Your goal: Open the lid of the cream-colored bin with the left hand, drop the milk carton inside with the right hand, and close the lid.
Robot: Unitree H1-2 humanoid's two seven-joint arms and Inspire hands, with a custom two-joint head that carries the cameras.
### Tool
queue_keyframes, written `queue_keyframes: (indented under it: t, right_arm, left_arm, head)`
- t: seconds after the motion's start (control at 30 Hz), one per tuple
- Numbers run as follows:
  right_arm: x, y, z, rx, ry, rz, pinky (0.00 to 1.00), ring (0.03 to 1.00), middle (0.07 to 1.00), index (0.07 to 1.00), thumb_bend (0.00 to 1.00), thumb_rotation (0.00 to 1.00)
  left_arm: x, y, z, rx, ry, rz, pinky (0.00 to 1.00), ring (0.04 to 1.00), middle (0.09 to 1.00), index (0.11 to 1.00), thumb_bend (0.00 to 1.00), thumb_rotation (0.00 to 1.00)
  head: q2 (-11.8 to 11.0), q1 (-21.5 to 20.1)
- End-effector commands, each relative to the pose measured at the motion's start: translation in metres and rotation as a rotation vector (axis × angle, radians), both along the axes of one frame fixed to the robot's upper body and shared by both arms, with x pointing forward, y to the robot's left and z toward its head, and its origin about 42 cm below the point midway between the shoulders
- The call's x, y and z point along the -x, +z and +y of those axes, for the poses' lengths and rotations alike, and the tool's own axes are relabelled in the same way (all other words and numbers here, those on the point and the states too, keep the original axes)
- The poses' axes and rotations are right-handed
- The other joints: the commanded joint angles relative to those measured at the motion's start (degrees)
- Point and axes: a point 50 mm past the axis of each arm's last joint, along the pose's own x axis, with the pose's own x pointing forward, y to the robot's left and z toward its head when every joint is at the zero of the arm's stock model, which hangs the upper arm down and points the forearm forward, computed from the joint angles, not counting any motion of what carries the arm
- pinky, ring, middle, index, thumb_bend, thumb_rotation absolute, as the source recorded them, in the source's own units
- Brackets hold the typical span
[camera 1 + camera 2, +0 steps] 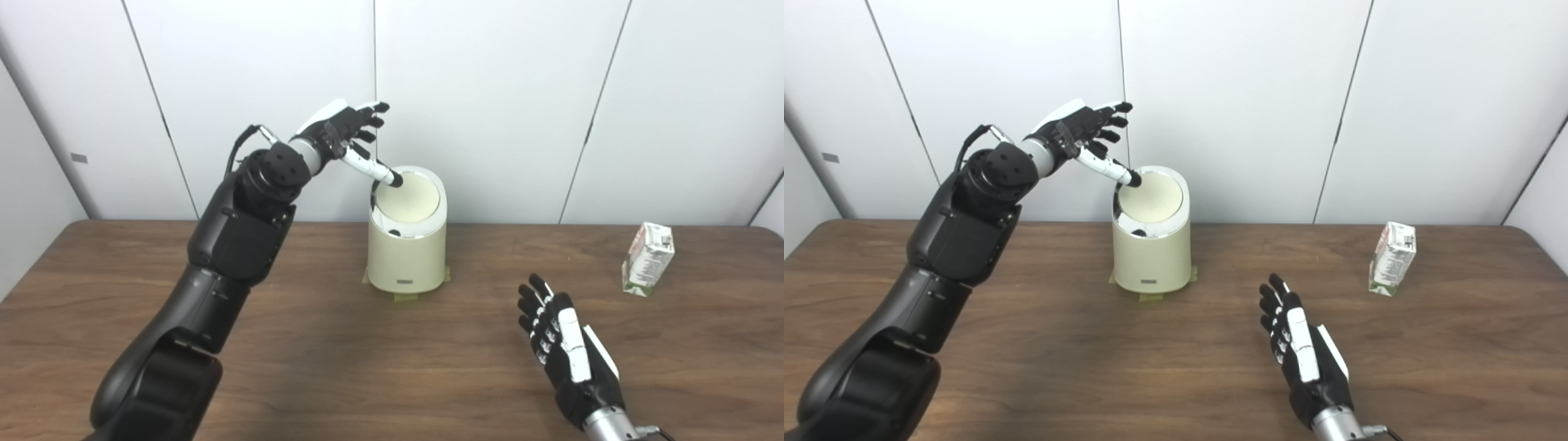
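A cream-colored bin (407,254) stands at the back middle of the wooden table, its round lid (408,197) lying flat and shut. My left hand (344,130) hovers above the bin's left rim, fingers spread and open, with the thumb tip above the lid's left part. A white and green milk carton (648,257) stands upright at the far right of the table. My right hand (560,340) rests low over the table in front of the bin and to its right, open and holding nothing, well left of the carton.
The brown wooden table (343,361) fills the lower picture. White wall panels stand right behind the bin. Strips of tape mark the bin's base (404,297).
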Motion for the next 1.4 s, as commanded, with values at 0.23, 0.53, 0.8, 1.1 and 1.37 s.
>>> queue_keyframes:
  t: [0.23, 0.53, 0.8, 1.1, 1.37]
  right_arm:
    - [-0.007, 0.027, 0.008, -0.016, 0.006, -0.104, 1.0, 0.989, 0.979, 0.998, 0.66, 1.0]
    - [-0.008, 0.032, 0.012, -0.024, -0.006, -0.11, 1.0, 0.989, 0.979, 0.998, 0.67, 1.0]
    - [-0.008, 0.035, 0.014, -0.056, -0.014, -0.112, 1.0, 0.992, 0.977, 0.99, 0.66, 1.0]
    - [-0.008, 0.036, 0.012, -0.056, -0.013, -0.111, 1.0, 0.994, 0.977, 0.987, 0.66, 1.0]
    - [-0.006, 0.038, 0.013, -0.05, -0.016, -0.116, 1.0, 0.989, 0.975, 0.987, 0.67, 0.99]
  left_arm:
    - [-0.01, 0.037, -0.029, -0.196, -0.002, -0.149, 0.83, 0.925, 0.954, 0.975, 0.79, 0.0]
    - [-0.01, 0.029, -0.041, -0.277, -0.006, -0.205, 0.82, 0.932, 0.95, 0.957, 0.82, 0.0]
    - [-0.01, 0.018, -0.045, -0.314, -0.028, -0.212, 0.73, 0.915, 0.988, 0.961, 0.81, 0.0]
    - [-0.01, 0.013, -0.047, -0.397, -0.057, -0.247, 0.63, 0.838, 0.955, 0.951, 0.83, 0.03]
    - [-0.005, 0.0, -0.056, -0.587, -0.106, -0.298, 0.82, 0.894, 0.942, 0.943, 0.89, 0.04]
  head:
    - [0.13, -0.19]
    - [0.5, -1.0]
    - [0.58, -1.35]
    - [0.67, -1.36]
    - [1.1, -1.25]
